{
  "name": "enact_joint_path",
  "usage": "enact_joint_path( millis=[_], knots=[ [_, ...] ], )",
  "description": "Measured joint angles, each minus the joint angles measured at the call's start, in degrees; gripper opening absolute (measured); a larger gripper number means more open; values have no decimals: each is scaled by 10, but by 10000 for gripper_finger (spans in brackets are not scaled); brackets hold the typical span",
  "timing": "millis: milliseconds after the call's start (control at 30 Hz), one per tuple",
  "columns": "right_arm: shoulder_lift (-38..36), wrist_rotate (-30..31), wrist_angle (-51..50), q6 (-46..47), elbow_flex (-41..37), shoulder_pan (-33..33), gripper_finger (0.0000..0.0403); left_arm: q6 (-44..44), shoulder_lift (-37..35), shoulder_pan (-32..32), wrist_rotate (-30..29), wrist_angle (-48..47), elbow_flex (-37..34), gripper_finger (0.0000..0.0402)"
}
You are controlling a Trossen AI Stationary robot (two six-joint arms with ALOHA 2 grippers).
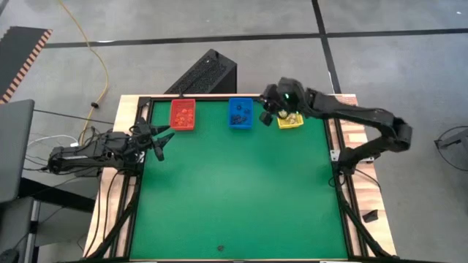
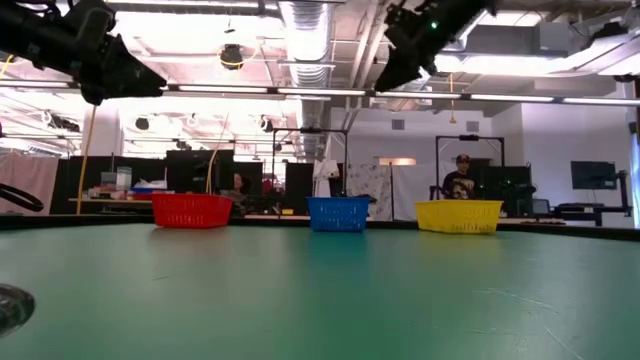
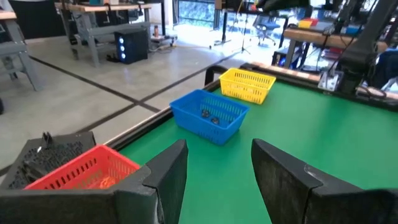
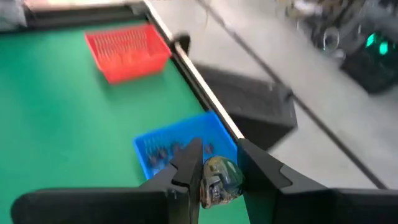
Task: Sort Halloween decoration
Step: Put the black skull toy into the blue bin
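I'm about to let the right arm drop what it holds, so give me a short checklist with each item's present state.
1. Right gripper shut on a trinket: ok.
2. Trinket colour: dark greenish-brown with silvery reflections; which bin it belongs in: cannot tell.
3. Gripper above a bin: by the high view it hangs between the blue bin and the yellow bin, not squarely over either: not ok.
4. Left gripper out of the way, open near the red bin: ok.
5. Bins upright in their row: ok.

Open-plan lab: exposed ducts [image 2: 305,20], workbenches [image 2: 120,195].
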Motion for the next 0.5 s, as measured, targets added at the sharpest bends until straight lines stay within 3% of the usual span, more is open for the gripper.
enact_joint_path(
  millis=[133,267,367,500],
  knots=[
    [-15,6,193,18,-119,13,112,-1,0,0,0,11,0,169],
    [38,10,371,40,-189,14,112,-2,0,0,0,12,0,169],
    [103,47,438,57,-206,8,112,-2,0,0,0,11,0,169],
    [171,47,492,93,-205,-11,112,3,0,0,0,10,0,169]
  ],
)
